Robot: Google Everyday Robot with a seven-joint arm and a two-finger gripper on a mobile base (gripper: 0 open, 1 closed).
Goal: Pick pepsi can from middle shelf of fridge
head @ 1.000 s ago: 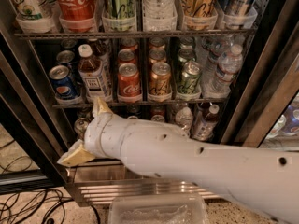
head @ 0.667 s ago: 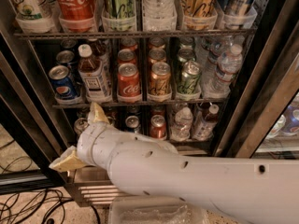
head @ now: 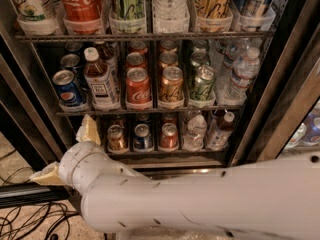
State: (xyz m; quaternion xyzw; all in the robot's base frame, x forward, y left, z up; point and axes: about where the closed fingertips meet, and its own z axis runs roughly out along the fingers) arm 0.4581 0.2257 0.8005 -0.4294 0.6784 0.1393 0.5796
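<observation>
The pepsi can (head: 67, 89) is blue with a silver top. It stands at the front left of the middle shelf (head: 150, 110) in the open fridge (head: 260, 109). More cans stand behind it in the same lane. My gripper (head: 64, 150) is at the lower left, below the pepsi can and in front of the shelf edge. It is open and empty. One cream fingertip (head: 89, 128) points up toward the shelf and the other (head: 44, 175) points left. My white arm (head: 200, 199) crosses the bottom of the view.
A brown bottle (head: 100, 81), a red Coca-Cola can (head: 138, 86), a gold-orange can (head: 171, 86), a green can (head: 204, 84) and water bottles (head: 240, 74) share the middle shelf. Tall cans stand on the rack above. Small cans (head: 142, 136) and bottles fill the lower shelf. Cables (head: 25, 219) lie on the floor.
My arm has swung left and down. The gripper has dropped from just under the middle shelf to lower left of it. The cans have not moved.
</observation>
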